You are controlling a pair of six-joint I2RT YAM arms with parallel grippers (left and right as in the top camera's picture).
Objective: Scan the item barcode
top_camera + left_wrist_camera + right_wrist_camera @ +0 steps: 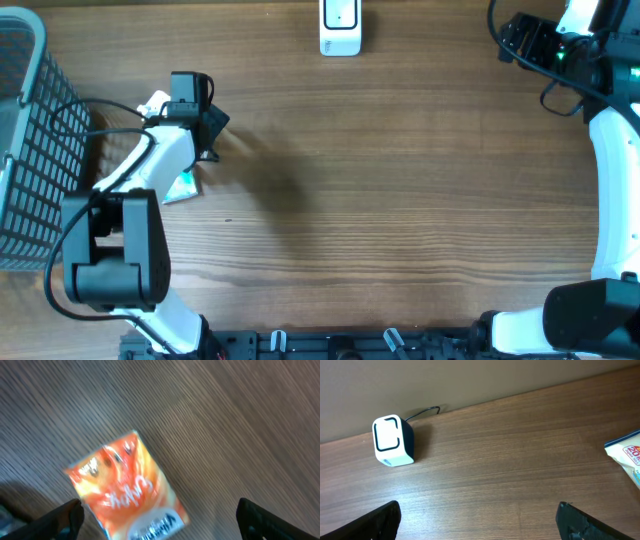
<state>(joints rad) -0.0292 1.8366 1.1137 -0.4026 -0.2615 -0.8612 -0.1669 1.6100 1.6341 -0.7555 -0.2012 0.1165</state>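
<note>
**Step: pick-up, packet not yet gripped**

Table [400, 200], basket [25, 150] at its left edge. Left gripper [159, 510] hangs over the orange packet [125, 485], fingers spread, holding nothing. Packet lies flat near the basket, well apart from the scanner [340, 27]. Right gripper [477, 510] is spread and empty. Next move probably calls for lowering, pinching the packet, then presenting its barcode to the scanner.

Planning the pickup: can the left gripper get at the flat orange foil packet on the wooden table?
Probably yes: the left gripper hangs open just above the orange packet, nothing covering it.
</note>
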